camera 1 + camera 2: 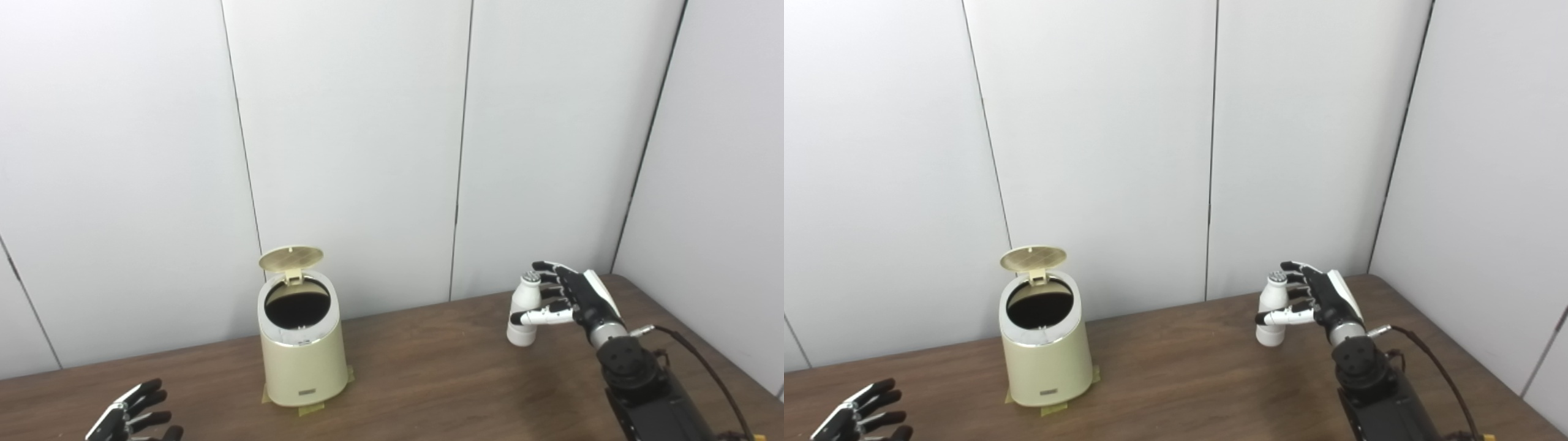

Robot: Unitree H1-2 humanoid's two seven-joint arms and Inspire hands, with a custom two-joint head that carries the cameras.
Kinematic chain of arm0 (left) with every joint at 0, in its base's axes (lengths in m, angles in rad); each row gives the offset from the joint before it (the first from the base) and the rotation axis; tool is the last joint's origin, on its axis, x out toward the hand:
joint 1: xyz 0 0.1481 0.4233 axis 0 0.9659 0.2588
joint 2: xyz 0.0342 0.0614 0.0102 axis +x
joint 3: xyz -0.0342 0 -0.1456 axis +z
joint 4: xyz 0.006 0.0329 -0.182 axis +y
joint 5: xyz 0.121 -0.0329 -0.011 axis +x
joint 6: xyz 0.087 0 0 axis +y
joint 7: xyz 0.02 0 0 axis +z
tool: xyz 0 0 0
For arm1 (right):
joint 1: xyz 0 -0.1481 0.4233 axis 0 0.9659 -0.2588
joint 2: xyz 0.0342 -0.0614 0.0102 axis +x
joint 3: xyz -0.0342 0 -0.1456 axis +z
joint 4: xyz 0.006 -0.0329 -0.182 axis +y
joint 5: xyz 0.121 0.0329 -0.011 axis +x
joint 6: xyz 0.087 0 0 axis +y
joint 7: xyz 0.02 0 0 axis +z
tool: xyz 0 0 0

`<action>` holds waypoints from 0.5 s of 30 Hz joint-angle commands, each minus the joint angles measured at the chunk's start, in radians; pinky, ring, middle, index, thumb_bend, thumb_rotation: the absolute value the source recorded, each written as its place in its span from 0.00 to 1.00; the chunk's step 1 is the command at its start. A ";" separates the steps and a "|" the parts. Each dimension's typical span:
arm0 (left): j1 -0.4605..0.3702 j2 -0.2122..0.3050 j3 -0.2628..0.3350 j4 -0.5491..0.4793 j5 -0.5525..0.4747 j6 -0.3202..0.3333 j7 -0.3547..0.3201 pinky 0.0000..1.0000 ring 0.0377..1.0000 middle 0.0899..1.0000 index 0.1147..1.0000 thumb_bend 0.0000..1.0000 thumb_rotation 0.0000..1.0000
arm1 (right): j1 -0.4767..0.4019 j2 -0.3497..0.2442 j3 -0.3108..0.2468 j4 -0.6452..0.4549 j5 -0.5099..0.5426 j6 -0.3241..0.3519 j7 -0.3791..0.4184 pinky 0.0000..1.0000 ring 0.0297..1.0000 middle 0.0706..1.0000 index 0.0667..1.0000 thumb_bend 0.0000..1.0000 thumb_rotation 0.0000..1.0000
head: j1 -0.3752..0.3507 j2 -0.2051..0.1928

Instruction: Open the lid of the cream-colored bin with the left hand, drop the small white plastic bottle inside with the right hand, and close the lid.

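Right robot hand [566, 300] part open around upright small white plastic bottle [524, 312]; open cream-colored bin [301, 343] well to its left; left robot hand [131, 416] empty, fingers spread.

White panelled walls [355, 135] — brown wooden table [429, 380].

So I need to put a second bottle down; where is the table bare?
Bare wood lies between the bin and the bottle at the right robot hand, and along the front edge between both arms. The left robot hand crowds the near left corner.
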 commanded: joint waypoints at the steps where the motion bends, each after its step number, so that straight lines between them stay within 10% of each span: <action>1: -0.024 0.015 -0.002 -0.041 0.011 -0.008 -0.004 0.55 0.70 0.78 0.81 0.42 0.01 | -0.032 -0.023 -0.005 -0.009 -0.011 -0.043 -0.025 0.66 0.75 0.78 0.80 0.80 0.05 | -0.002 0.000; 15: -0.026 0.012 0.002 -0.053 -0.001 0.001 -0.023 0.57 0.72 0.79 0.82 0.40 0.00 | -0.037 -0.021 0.029 0.035 -0.035 -0.046 -0.046 0.68 0.72 0.74 0.75 0.77 0.05 | -0.003 0.004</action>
